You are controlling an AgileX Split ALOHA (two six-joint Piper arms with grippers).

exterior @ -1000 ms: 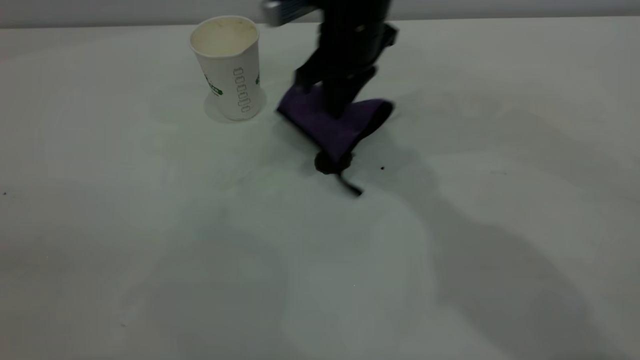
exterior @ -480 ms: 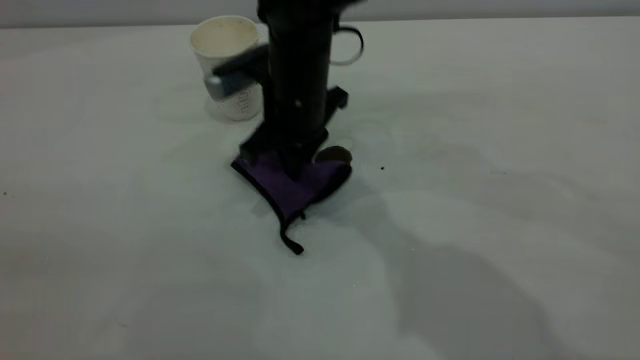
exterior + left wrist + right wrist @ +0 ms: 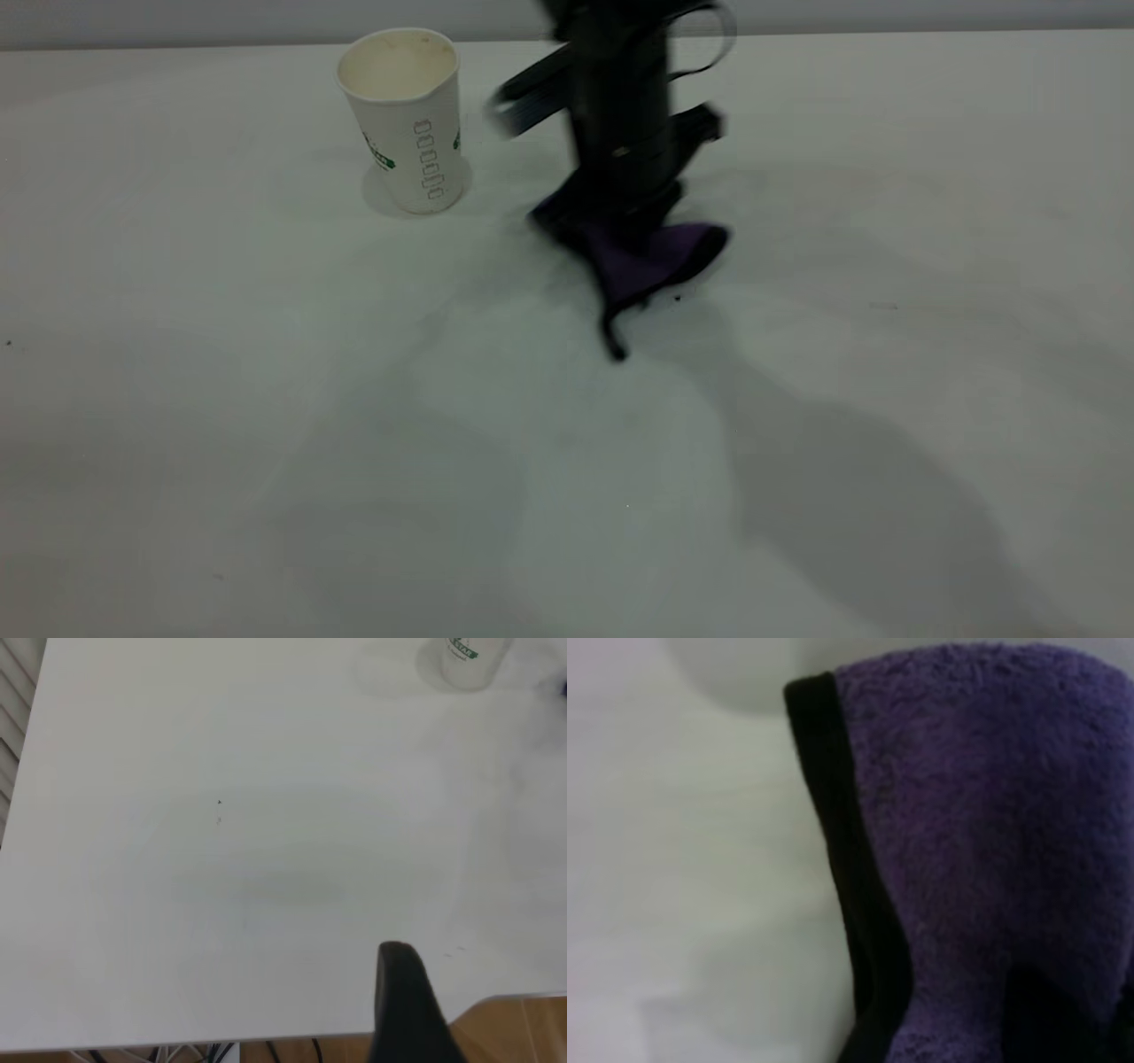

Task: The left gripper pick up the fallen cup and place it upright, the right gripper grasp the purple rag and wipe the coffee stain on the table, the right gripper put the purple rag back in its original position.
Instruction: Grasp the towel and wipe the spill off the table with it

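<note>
- Left tool: only a dark finger tip shows in the left wrist view, over the near edge of the surface; parked well apart from the work. Cannot tell how it is set.
- Cup: upright at the far left of the surface, mouth up, empty as far as visible. The upright-cup step reads as done. Judged light and thin-walled, easily crushed or tipped; best held around the mid body with a gentle squeeze.
- Cup markings: green band logo, lettering too small to read; a column of small grey boxes down the side. No legible writing.
- Right tool: to the right of the cup, pointing down, clamped on the purple rag, whose bunched top it pinches.
- Purple rag: hangs from the tool, lower edge and black loop tab trailing on the surface. Soft, limp microfibre with black edging; it should drape and drag rather than slide cleanly. A pinch at a gathered fold seems to suit it.
- Coffee stain: not visible; either under the rag or wiped away, cannot tell which. A tiny black speck sits just beside the rag.
</note>
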